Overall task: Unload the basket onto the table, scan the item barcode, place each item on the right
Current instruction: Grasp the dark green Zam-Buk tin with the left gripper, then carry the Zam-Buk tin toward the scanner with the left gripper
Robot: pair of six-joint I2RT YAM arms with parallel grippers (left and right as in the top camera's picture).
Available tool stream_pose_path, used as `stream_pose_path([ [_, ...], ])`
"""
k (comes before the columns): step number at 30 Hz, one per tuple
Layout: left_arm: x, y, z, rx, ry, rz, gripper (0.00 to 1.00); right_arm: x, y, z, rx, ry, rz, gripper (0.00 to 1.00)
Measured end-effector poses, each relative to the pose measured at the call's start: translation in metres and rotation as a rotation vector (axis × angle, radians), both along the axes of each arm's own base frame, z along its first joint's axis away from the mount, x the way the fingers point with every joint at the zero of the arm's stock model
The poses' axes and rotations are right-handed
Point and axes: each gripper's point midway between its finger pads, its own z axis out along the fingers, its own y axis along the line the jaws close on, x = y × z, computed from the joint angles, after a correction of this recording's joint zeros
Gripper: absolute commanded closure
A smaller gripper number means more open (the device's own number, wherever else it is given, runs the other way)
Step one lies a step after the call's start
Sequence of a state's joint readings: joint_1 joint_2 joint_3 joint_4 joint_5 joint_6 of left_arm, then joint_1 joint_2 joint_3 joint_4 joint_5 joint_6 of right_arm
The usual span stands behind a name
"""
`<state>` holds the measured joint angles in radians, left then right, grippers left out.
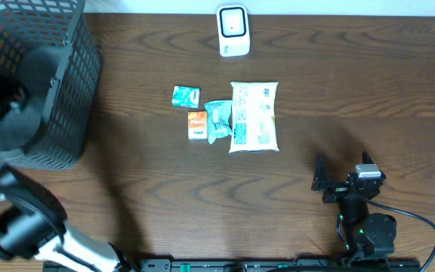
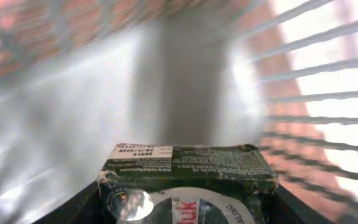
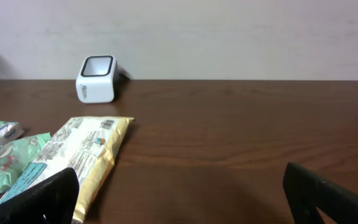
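Left fingers (image 2: 294, 208) are inside the basket (image 1: 74, 91), far left of the scanner (image 1: 232, 31), with a dark green box (image 2: 188, 163) between them; whether they grip it or merely flank it cannot be told. Right fingers (image 3: 334, 193) stand wide apart and empty, well right of the scanner and nearer the robot. Nothing faces the scanner. A large bag (image 1: 254, 117) and three small packets (image 1: 197, 125) lie just in front of it. Judgement: no scan is under way, and those four look unscanned

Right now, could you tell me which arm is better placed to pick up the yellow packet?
The right arm: its jaws stand open and empty, facing the yellow packet and the scanner. The left arm reaches into the basket, a dark box between its jaws.
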<state>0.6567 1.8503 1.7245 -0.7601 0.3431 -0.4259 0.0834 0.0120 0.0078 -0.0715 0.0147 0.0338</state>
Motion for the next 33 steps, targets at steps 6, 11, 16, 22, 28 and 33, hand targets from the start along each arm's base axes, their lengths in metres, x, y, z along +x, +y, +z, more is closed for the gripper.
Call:
stream_pose_path([
  [6, 0.004, -0.025, 0.116, 0.039, -0.328, -0.027, 0.55, 0.0, 0.0, 0.0, 0.0, 0.0, 0.0, 0.01],
  [11, -0.013, -0.056, 0.197, 0.064, -0.541, -0.071, 0.55, 0.0, 0.0, 0.0, 0.0, 0.0, 0.0, 0.01],
  [16, -0.036, -0.097, 0.257, 0.073, -0.69, -0.124, 0.55, 0.0, 0.0, 0.0, 0.0, 0.0, 0.0, 0.01],
  [22, -0.03, -0.18, 0.279, 0.008, -0.748, -0.321, 0.55, 0.0, 0.0, 0.0, 0.0, 0.0, 0.0, 0.01],
  [28, -0.01, -0.288, 0.256, -0.042, -0.696, -0.64, 0.55, 0.0, 0.0, 0.0, 0.0, 0.0, 0.0, 0.01],
  [33, -0.007, -0.353, 0.216, 0.007, -0.575, -0.817, 0.54, 0.0, 0.0, 0.0, 0.0, 0.0, 0.0, 0.01],
])
